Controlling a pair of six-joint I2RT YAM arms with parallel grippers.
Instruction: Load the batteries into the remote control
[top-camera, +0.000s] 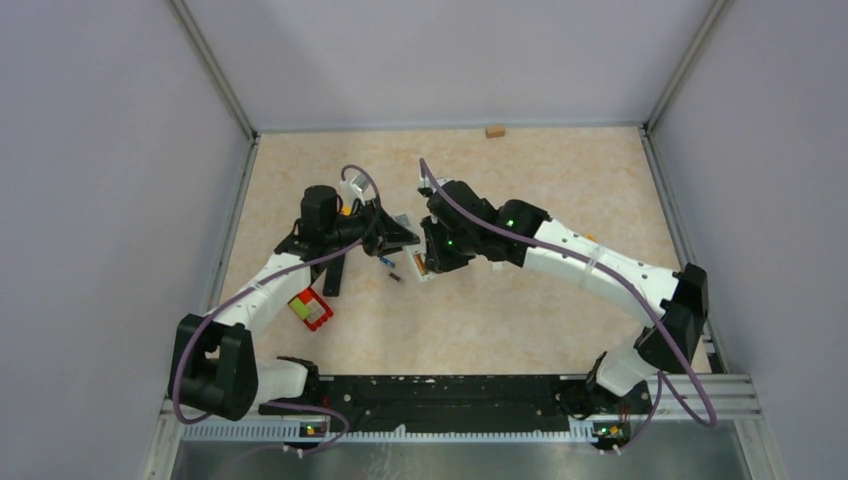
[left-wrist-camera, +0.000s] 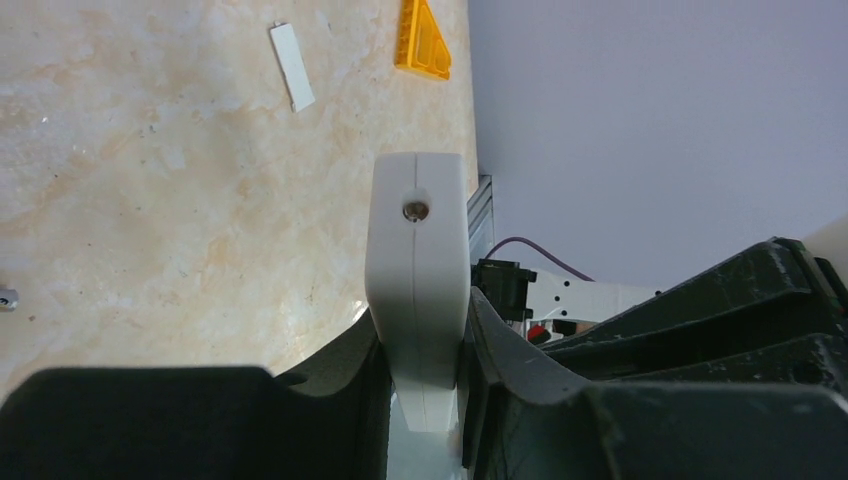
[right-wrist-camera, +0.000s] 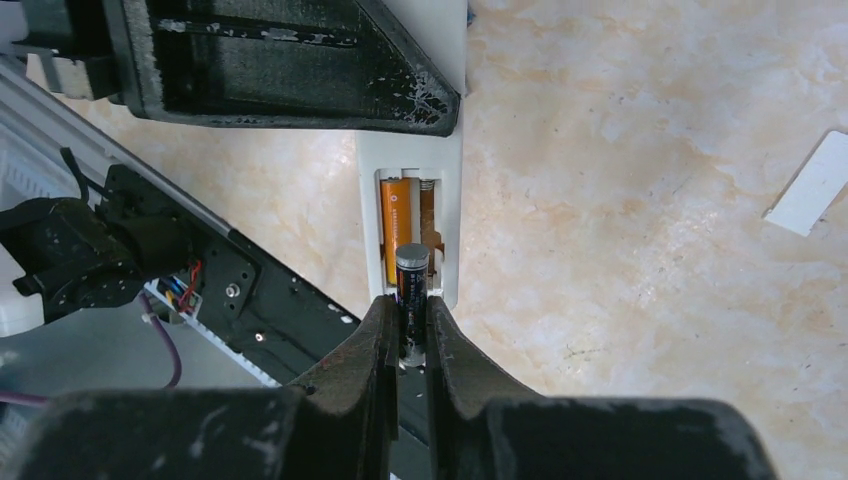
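Right claw (right-wrist-camera: 411, 322) was closest to the lens, fingers pinched tight on a dark battery (right-wrist-camera: 411, 280) that stood up between the tips, flat end facing the camera. Just past it sat the remote control (right-wrist-camera: 451, 215), white, back open, with an orange battery (right-wrist-camera: 395, 225) already lying in one slot of the compartment. The dark one hung over the near end of the free slot beside it, and I couldn't tell whether it was touching anything in there. Further along, the left claw (left-wrist-camera: 420, 345) was clamped on the remote's body from both sides. Under all that was the table (right-wrist-camera: 650, 220), a beige marbled sheet. Loose stuff on it: a flat white piece (right-wrist-camera: 812, 185) off to one side, a yellow wedge (left-wrist-camera: 422, 40), a red box (top-camera: 310, 309) by the left arm, a tiny blue battery (top-camera: 384, 262) between the two arms, and a little wooden block (top-camera: 495, 131) at the far edge. Plain grey walls (top-camera: 420, 60) stood all round.
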